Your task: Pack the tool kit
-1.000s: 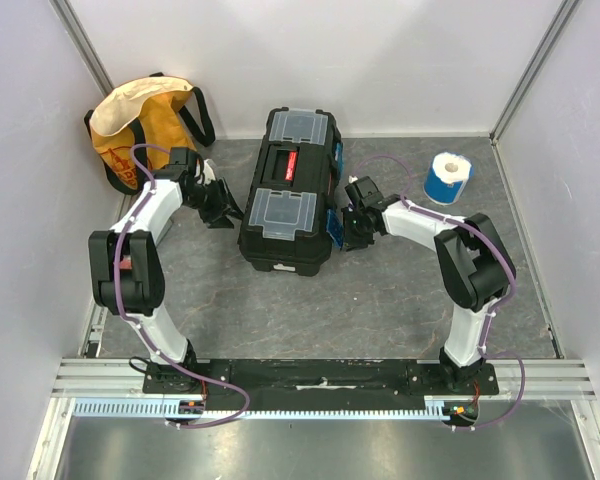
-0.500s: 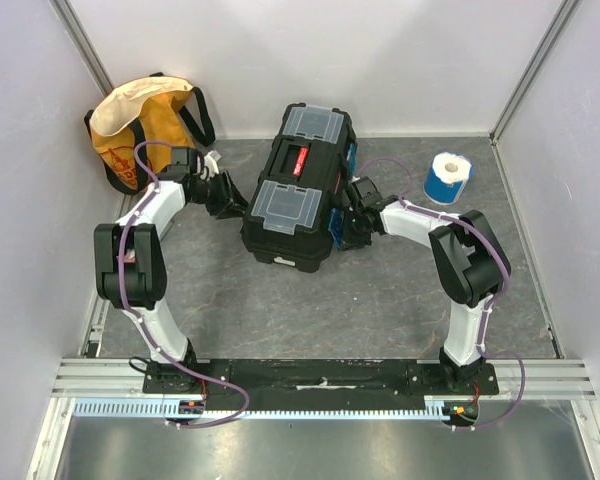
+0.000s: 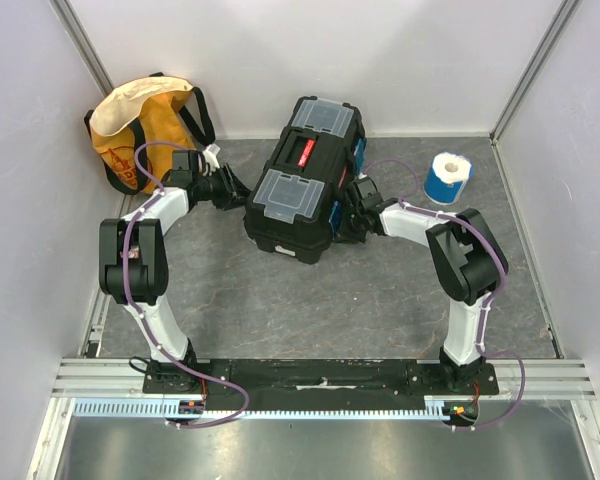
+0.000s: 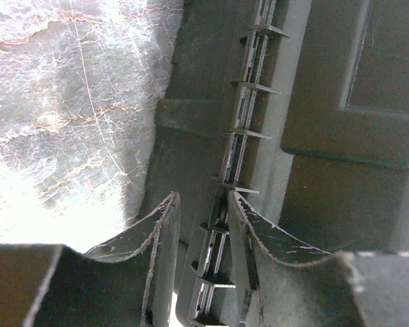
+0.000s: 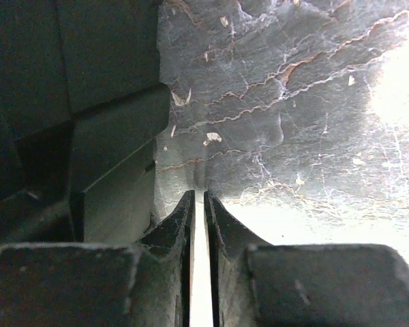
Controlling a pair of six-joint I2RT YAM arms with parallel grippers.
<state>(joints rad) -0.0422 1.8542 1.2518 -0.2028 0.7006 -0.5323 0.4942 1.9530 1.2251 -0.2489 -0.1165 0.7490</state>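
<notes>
"Toolbox (image 3: 305, 180) job: what are the grippers up to?"

"Left gripper (image 4: 202, 197): jaws parted astride a ribbed seam on the toolbox's side. Whether they pinch it, I cannot tell. Right gripper (image 5: 198, 194): fingers all but together, only a thin slit, nothing in it. Its tip is low over the table (image 5: 293, 102), just beside the opposite wall."

"And the toolbox itself?"

"On the table toward the back, skewed, between the two grippers. The bag (image 3: 140, 120) stands back left, near the left gripper. A roll (image 3: 447, 178) sits apart on the right."

"How far along?"

"The main lid looks down, both clear lids look flat, and no loose tools show. The latches are too small to read. So the filling seems done, I judge. What is left looks like handling the closed toolbox, turning or shifting it, maybe toward the bag. Nothing here says which."
</notes>
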